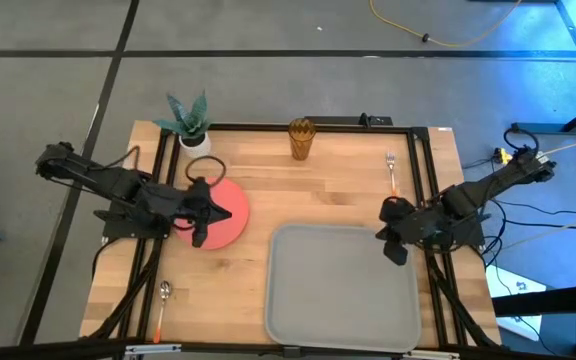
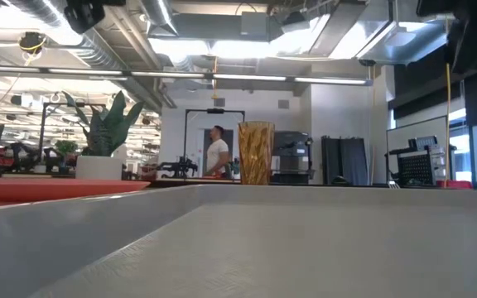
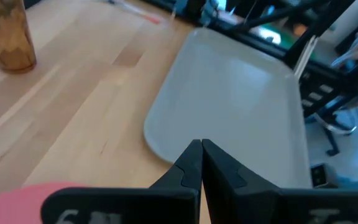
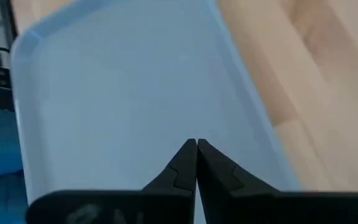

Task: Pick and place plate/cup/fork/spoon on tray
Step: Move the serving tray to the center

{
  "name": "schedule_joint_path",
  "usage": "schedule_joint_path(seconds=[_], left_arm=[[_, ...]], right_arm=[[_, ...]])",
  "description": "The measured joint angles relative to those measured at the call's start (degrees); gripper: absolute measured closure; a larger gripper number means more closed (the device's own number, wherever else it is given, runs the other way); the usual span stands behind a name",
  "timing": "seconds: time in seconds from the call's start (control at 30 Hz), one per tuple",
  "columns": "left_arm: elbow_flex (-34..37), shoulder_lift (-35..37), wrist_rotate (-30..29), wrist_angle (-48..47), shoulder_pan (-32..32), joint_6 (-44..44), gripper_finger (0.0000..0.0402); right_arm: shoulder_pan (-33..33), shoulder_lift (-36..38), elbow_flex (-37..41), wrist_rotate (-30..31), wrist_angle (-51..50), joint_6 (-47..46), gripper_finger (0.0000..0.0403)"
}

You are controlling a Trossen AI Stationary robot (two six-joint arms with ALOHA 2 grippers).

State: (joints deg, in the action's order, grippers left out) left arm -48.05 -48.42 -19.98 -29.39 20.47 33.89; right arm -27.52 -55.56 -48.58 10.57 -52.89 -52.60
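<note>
Hovering over the plate, the left pincer is clenched empty; the right pincer, likewise clenched, is poised over the tray rim.

On the bench there is one plate, coral-red and round. There is one cup, amber and see-through. One fork and one spoon lie there, each with an orange handle. One grey tray is there, with nothing in it. One potted plant in a white pot stands at a corner. Two dark arms reach over the bench, each with one pair of fingers. One person shows in the room beyond.
</note>
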Motion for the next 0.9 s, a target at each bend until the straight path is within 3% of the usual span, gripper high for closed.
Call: schedule_joint_path(seconds=[0.23, 0.5, 0.77, 0.9], left_arm=[[-0.1, -9.6, 1.6, 6.7, -0.4, -5.3, 0.0401], [0.0, -23.4, 14.5, 19.6, -5.0, -15.3, 0.0401], [0.0, -34.6, 17.2, 29.0, -7.9, -21.2, 0.0401], [0.0, -39.5, 21.3, 32.8, -9.0, -22.4, 0.0401]], right_arm=[[2.3, -3.6, 0.0, -5.2, -0.9, -4.7, 0.0389], [3.4, -6.7, 0.1, -5.3, -0.7, -7.2, 0.0389], [3.4, -12.7, 0.1, -4.2, 1.3, -6.8, 0.0389], [3.4, -16.6, 0.1, -4.2, 4.5, -5.7, 0.0389]])
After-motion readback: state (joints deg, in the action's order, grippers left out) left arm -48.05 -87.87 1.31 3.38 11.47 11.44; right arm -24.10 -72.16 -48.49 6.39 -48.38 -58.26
